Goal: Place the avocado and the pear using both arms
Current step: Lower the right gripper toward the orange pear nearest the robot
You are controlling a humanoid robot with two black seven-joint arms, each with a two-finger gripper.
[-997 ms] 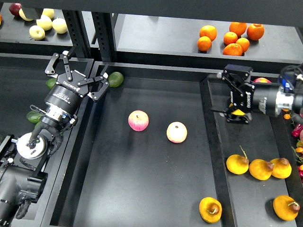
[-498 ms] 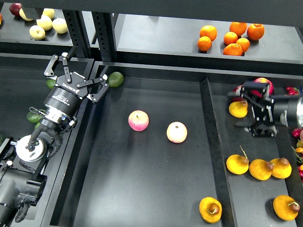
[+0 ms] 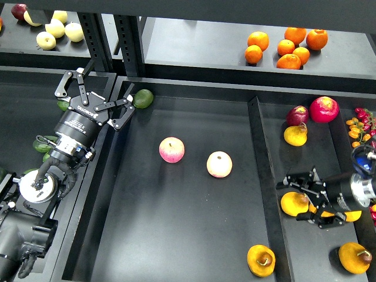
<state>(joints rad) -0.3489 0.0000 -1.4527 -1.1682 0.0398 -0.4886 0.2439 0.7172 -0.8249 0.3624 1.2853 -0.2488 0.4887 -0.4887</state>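
The avocado, dark green and oval, lies in the back left corner of the middle tray. My left gripper is open just left of it, not touching. Several orange-yellow pears lie in the right bin. My right gripper is open, with its fingers above and below the leftmost pear. It partly hides the pear to the right of that one. One more pear lies at the front right of the middle tray, and another in the right bin's front.
Two pink-and-yellow apples lie mid-tray. A divider wall separates the tray from the right bin. Red fruits and a yellow one lie at the bin's back. Oranges sit on the shelf. Green fruits lie in the left bin.
My right gripper has moved from the back of the right bin toward me, down to the row of pears. The yellow fruit it covered now shows. My left arm has barely moved.
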